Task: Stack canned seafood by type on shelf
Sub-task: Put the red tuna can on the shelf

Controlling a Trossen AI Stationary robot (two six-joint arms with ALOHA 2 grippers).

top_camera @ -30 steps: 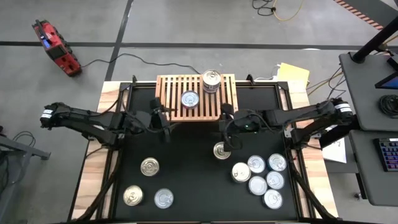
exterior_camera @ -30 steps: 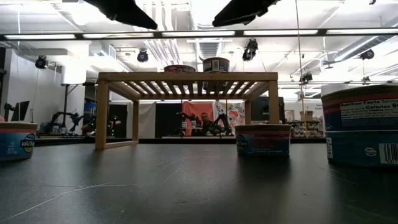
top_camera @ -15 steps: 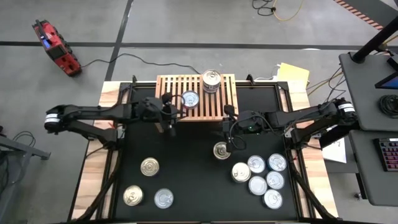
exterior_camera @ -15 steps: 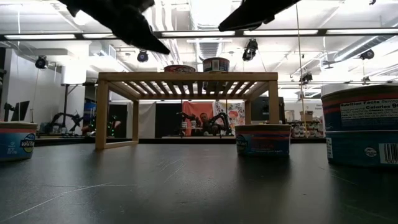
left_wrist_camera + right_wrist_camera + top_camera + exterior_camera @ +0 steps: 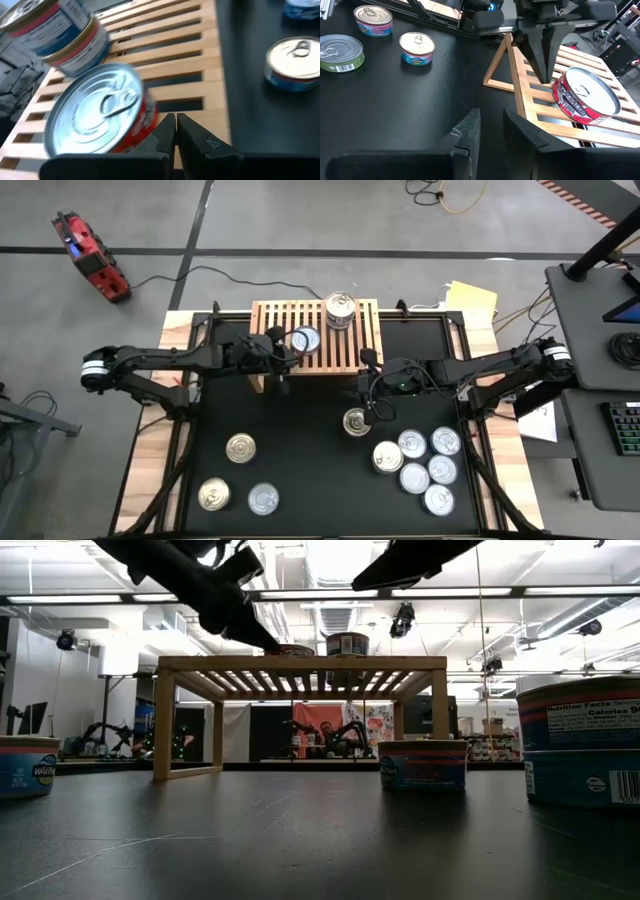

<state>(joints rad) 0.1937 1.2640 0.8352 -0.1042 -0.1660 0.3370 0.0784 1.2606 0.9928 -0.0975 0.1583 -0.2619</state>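
I am counting more than a dozen tins of canned seafood in all. Three are sitting on the shelf (image 5: 314, 336): a flat red-labelled tin (image 5: 305, 339) and a stack of two tins at the shelf's far edge. The others are resting on the black table (image 5: 300, 440): three on my left side (image 5: 240, 447), one lone tin (image 5: 355, 421) near the middle, and a cluster on my right side.

My left gripper (image 5: 283, 360) is hovering at the shelf's near edge, just beside the red-labelled tin, and its fingers (image 5: 167, 132) are pressing together with nothing between them. My right gripper (image 5: 367, 412) is hanging over the table close to the lone tin; in its own wrist view its fingers (image 5: 468, 131) are standing a little apart, gripping nothing.

There is one shelf, of slatted light wood, standing at the far middle of the table.
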